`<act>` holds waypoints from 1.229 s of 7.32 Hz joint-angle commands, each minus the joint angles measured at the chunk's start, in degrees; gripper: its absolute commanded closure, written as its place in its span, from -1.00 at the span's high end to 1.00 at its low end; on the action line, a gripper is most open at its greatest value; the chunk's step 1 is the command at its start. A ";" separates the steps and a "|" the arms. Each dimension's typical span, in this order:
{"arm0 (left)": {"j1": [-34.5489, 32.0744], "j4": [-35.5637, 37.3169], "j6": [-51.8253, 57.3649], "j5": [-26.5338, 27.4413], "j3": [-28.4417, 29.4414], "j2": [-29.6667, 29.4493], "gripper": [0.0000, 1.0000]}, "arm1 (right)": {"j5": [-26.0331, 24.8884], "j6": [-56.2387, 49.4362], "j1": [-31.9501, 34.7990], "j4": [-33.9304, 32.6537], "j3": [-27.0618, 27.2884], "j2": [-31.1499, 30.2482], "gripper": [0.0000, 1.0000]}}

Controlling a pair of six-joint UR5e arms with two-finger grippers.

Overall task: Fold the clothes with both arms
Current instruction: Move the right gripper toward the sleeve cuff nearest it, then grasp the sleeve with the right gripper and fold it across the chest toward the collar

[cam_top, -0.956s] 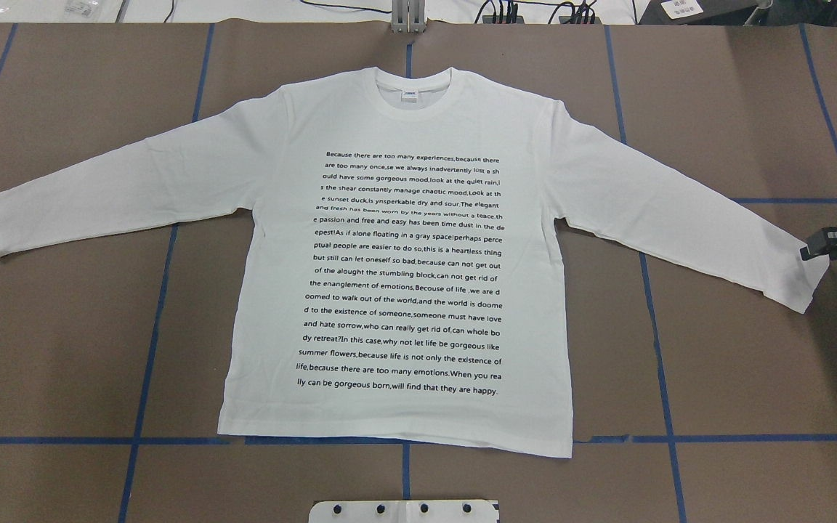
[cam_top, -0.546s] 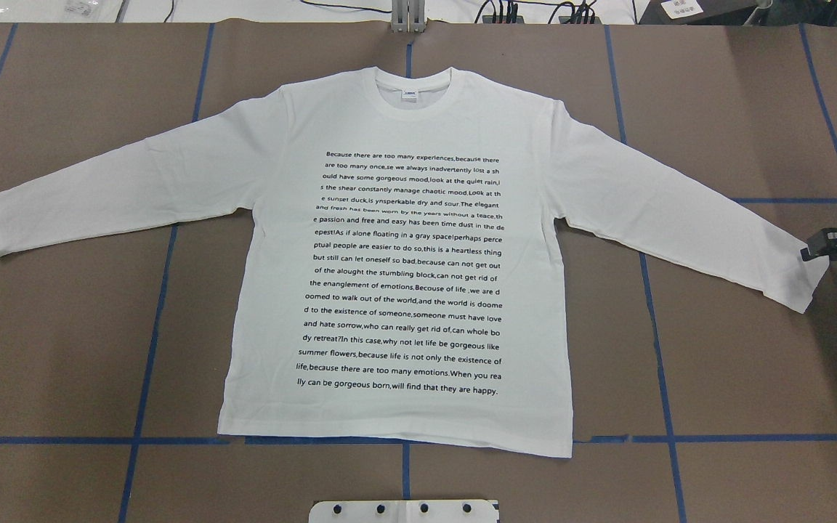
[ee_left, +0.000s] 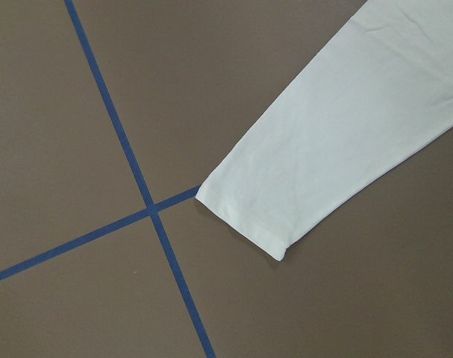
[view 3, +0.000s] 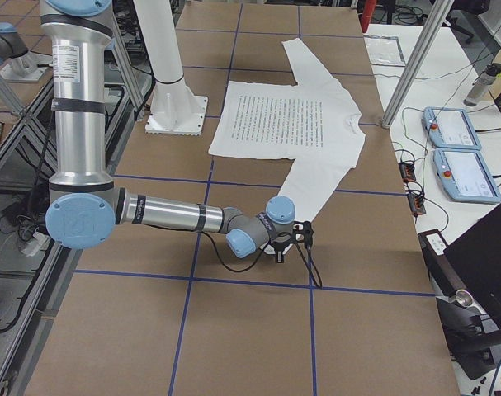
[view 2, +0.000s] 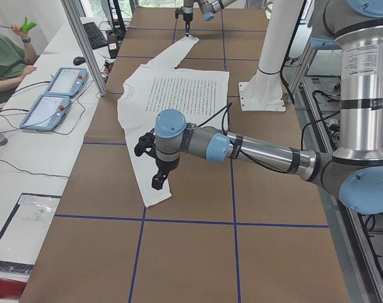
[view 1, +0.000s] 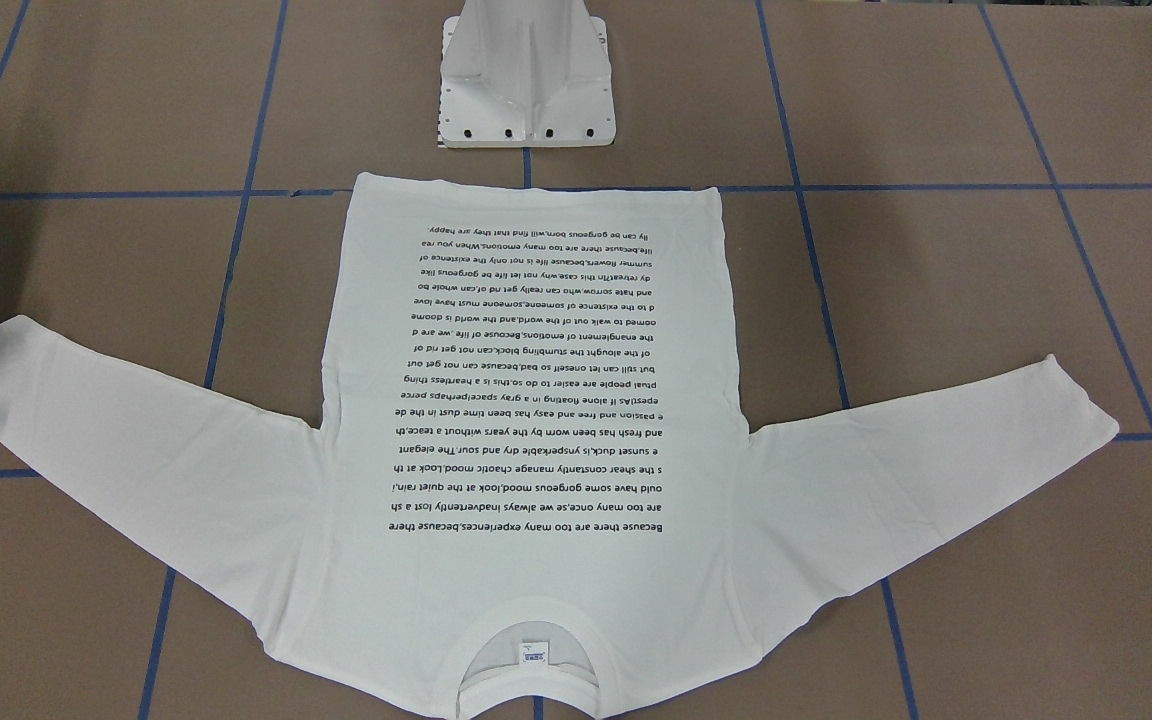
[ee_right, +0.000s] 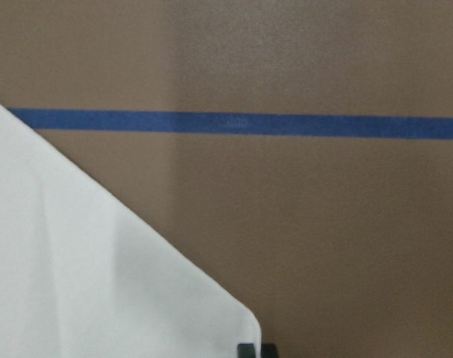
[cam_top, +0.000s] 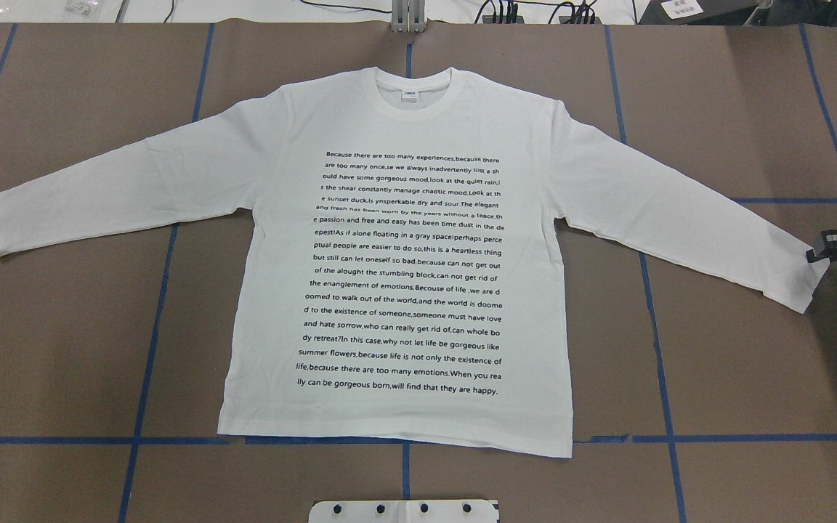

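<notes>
Slippage is the worry: the right gripper (cam_top: pixel 817 253) sits at the very corner of one cuff (cam_top: pixel 796 285) of the white T-shirt (cam_top: pixel 404 109), spread flat, print up, on the table (cam_top: pixel 62 349); the left gripper (view 2: pixel 158 180) hangs over the other cuff (ee_left: pixel 248 216). The left is open, the right nearly closed. So shallow a bite might catch one layer or let it slip free.

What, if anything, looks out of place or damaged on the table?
Nothing stands out. The shirt lies flat, print up, sleeves spread, with no tear or stain visible. Only its hem slants a little, the corner on the robot's right crossing the tape line.
</notes>
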 commanded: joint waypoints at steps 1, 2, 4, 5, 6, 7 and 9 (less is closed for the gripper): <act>-0.01 0.00 0.00 0.00 0.04 0.02 1.00 | 0.61 -0.03 0.68 -1.48 4.33 -0.31 -1.00; -0.01 0.00 0.00 0.00 0.04 0.02 1.00 | 0.70 -0.03 2.34 -7.76 9.41 -0.32 -1.00; -0.01 0.00 0.00 0.00 0.04 0.10 1.00 | -0.26 -0.03 2.80 -28.02 25.11 0.64 -1.00; -0.01 0.00 0.00 0.00 0.04 0.10 1.00 | -0.96 -0.03 2.89 -38.74 30.67 5.26 -1.00; -0.01 0.00 0.00 0.00 0.04 0.10 1.00 | -2.53 -0.03 2.45 -47.11 32.21 12.44 -1.00; -0.01 0.00 0.00 0.00 0.04 0.10 1.00 | -5.07 -0.03 -0.08 -54.94 32.14 20.26 -1.00; -0.09 0.09 0.00 0.00 0.13 0.10 1.00 | -10.18 1.02 -4.39 -70.42 31.00 35.56 -1.00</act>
